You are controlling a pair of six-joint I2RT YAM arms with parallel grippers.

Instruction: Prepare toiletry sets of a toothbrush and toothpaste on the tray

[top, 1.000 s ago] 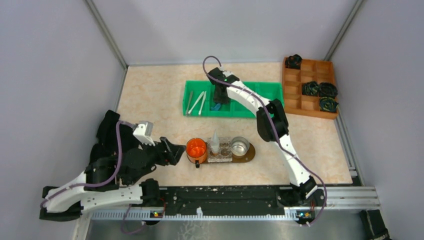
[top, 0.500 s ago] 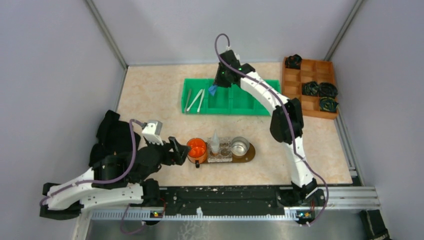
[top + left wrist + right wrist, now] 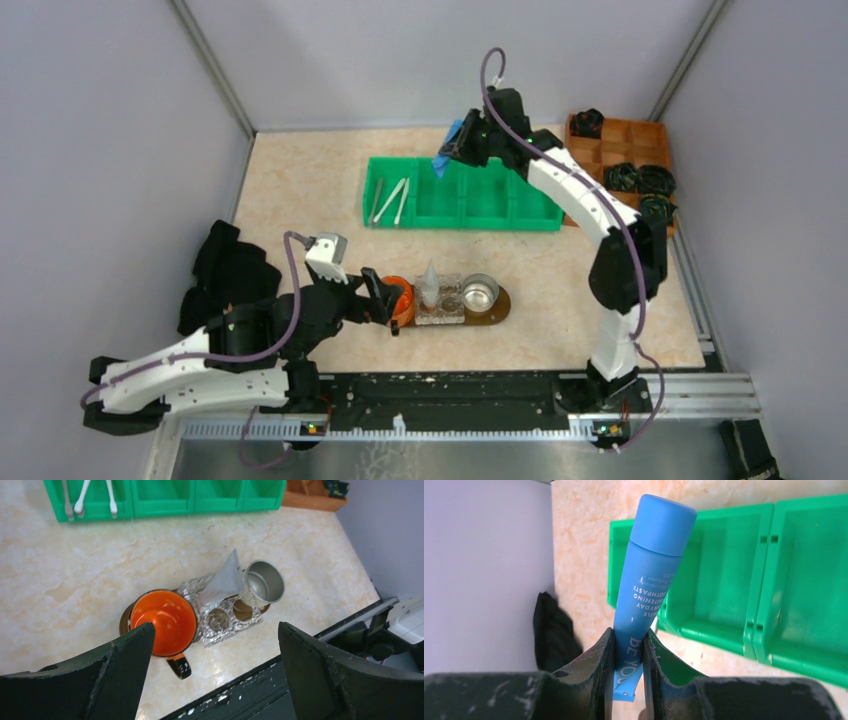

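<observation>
My right gripper point(image 3: 452, 150) is shut on a blue toothpaste tube point(image 3: 445, 158) and holds it in the air above the back edge of the green bin point(image 3: 480, 205). In the right wrist view the blue tube point(image 3: 650, 570) sticks out cap-first from between the fingers of the right gripper point(image 3: 629, 647). Slim toothbrushes point(image 3: 390, 202) lie in the bin's left compartment. The dark brown tray point(image 3: 498, 307) carries an orange mug point(image 3: 397, 297), a clear holder with a white tube point(image 3: 430, 277) and a metal cup point(image 3: 480, 292). My left gripper point(image 3: 386, 298) stands open and empty at the mug; the left wrist view looks down past it point(image 3: 215, 640) on the mug point(image 3: 164, 622).
An orange-brown compartmented box point(image 3: 592, 190) with black bundles sits at the back right. A black cloth point(image 3: 228, 268) lies at the left, by the left arm. The table's black front rail point(image 3: 450, 392) runs just below the tray.
The right gripper has lifted the blue tube out of the green bin and carried it up and to the right. The left arm has reached right to the mug, its jaws spreading wider.
</observation>
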